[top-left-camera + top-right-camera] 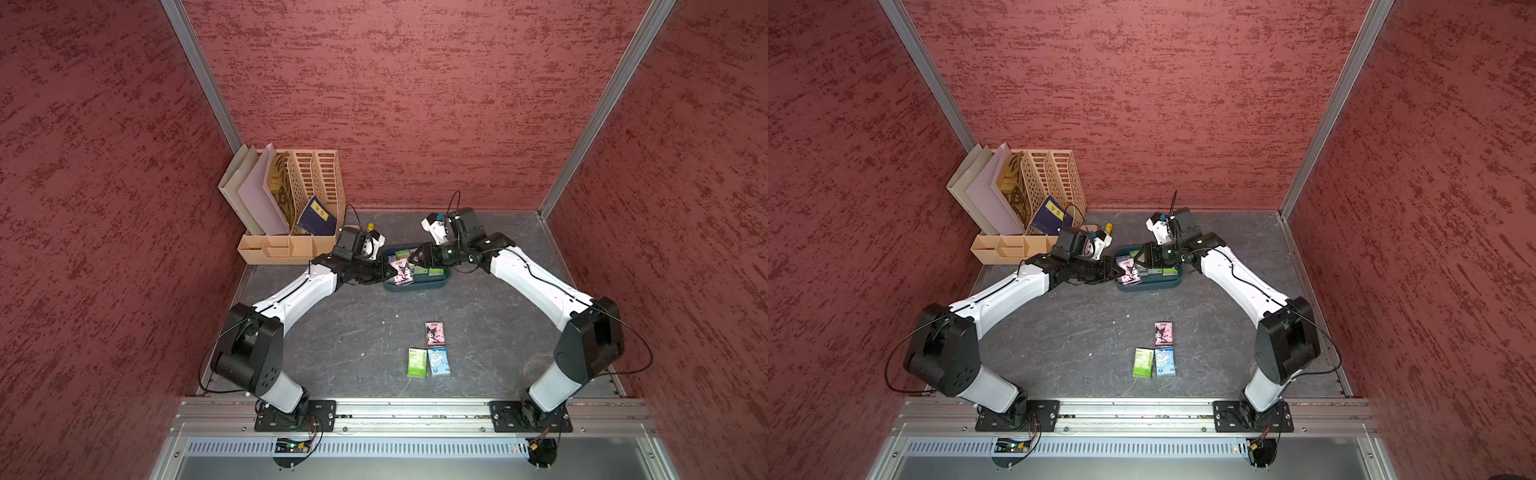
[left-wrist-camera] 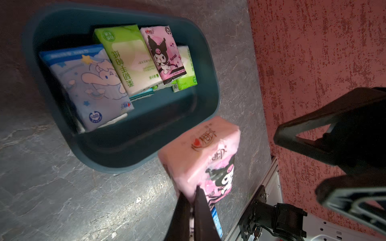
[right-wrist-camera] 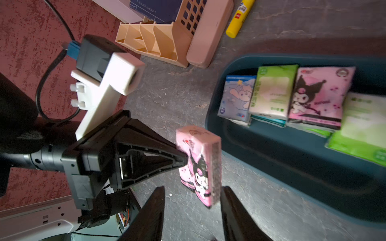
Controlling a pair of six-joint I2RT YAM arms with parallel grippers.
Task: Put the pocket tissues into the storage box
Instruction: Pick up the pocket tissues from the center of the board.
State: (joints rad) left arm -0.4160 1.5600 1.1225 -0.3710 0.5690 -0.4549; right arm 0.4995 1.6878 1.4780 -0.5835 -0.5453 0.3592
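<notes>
Right jaws apart, wrist views only

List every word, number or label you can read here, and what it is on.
"相印", after a red heart: lifted pink pack.
"Kuromi": pink pack in the storage box.
"100%", in a round badge: blue pack.
Large Chinese characters on the green pack: not read with certainty; small print blurred.
Red label on the yellow tube: blurred.
Yellow label on the dark blue book: too small.
</notes>
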